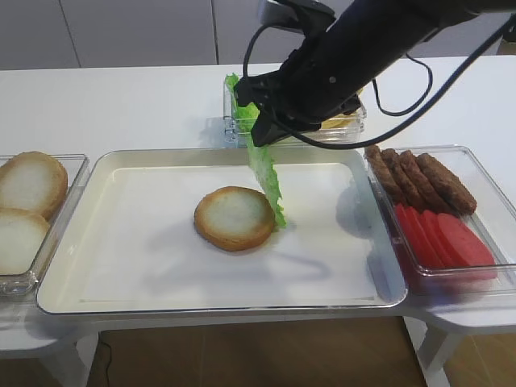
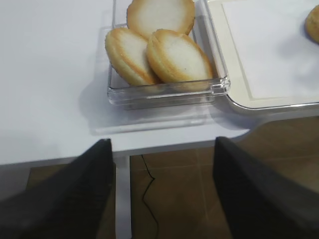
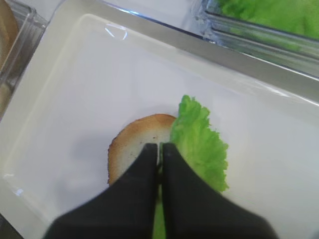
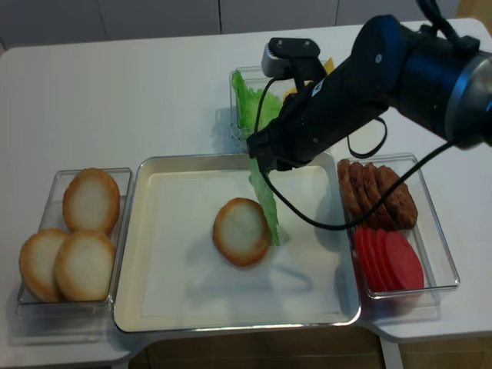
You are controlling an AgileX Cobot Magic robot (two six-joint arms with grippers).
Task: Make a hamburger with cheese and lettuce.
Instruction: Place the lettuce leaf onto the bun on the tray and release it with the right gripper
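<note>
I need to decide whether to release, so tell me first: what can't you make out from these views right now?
- Cheese: mostly hidden behind the right arm in both high views.
- Lettuce: whether its lower edge touches the hamburger or tray is unclear; the right gripper fingers cover part of the bun.
- Left gripper: absent from high views; its fingers are cut off by the wrist view's edge.
</note>
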